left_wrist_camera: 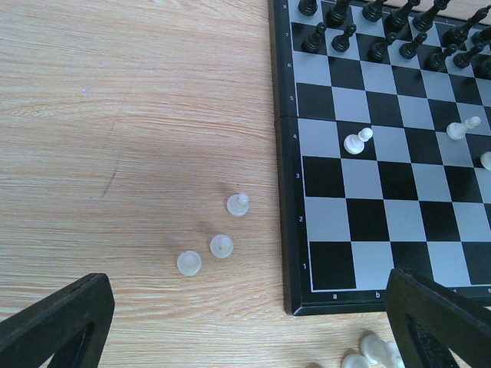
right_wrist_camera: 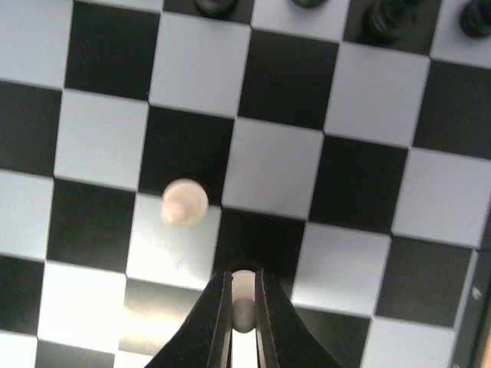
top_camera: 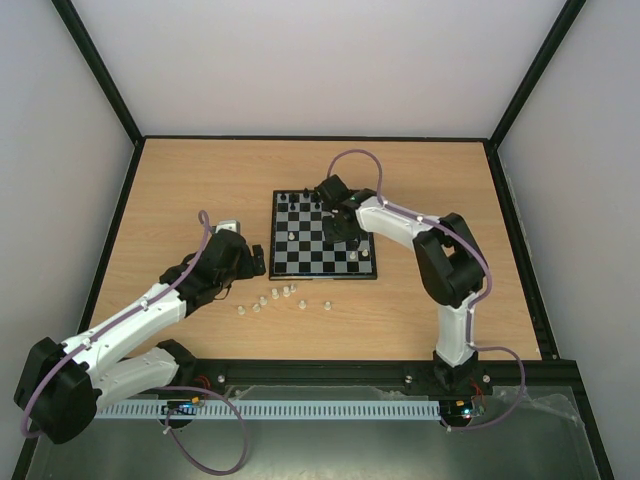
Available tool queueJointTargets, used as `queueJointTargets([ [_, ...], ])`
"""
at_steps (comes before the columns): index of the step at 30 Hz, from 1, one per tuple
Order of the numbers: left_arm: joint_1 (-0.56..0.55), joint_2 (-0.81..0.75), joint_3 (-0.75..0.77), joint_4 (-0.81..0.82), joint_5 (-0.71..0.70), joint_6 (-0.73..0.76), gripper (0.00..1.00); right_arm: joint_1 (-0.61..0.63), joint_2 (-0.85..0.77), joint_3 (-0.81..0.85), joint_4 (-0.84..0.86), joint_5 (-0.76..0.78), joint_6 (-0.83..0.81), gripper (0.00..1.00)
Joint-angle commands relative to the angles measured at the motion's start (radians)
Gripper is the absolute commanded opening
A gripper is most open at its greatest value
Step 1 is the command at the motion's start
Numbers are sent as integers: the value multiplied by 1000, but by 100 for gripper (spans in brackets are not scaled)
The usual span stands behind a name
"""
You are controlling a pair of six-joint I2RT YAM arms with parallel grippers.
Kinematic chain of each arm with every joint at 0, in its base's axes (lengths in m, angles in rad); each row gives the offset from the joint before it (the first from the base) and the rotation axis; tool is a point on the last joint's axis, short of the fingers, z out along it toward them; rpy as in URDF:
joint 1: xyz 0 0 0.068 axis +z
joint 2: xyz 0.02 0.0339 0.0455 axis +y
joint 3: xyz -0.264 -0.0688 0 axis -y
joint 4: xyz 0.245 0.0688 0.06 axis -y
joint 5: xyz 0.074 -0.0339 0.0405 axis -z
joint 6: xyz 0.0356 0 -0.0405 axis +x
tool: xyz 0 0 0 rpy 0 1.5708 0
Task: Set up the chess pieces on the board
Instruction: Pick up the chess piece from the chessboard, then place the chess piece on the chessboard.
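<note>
A white piece [right_wrist_camera: 244, 297] is gripped between the closed right pincer [right_wrist_camera: 244, 277] fingers, over the board [right_wrist_camera: 100, 138]. The left pincer [left_wrist_camera: 245, 318] is held open, nearer the loose pieces [left_wrist_camera: 221, 245] on the worktop [left_wrist_camera: 115, 115].

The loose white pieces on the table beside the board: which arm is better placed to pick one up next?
Left. The left gripper hangs open over the table, three loose white pieces just ahead; the right gripper is over the board, shut on a white piece.
</note>
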Motion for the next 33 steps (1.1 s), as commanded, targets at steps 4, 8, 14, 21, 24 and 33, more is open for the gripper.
queueJointTargets([
  [4, 4, -16, -8, -11, 1, -9, 100, 35, -163, -131, -56, -1, 12, 3],
  [8, 5, -10, -8, -5, 5, -12, 99, 58, -194, -179, -51, -8, 24, 3],
  [14, 5, -9, -8, -3, 9, -11, 99, 74, -188, -198, -49, -12, 28, 3],
  [21, 5, -10, -12, -3, 10, -13, 99, 74, -166, -212, -33, -1, 31, 3],
  [24, 4, -8, -11, -3, 9, -12, 100, 73, -152, -211, -25, -1, 31, 3],
  [33, 5, -16, -16, -5, 7, -13, 99, 74, -123, -203, -11, -7, 31, 5],
])
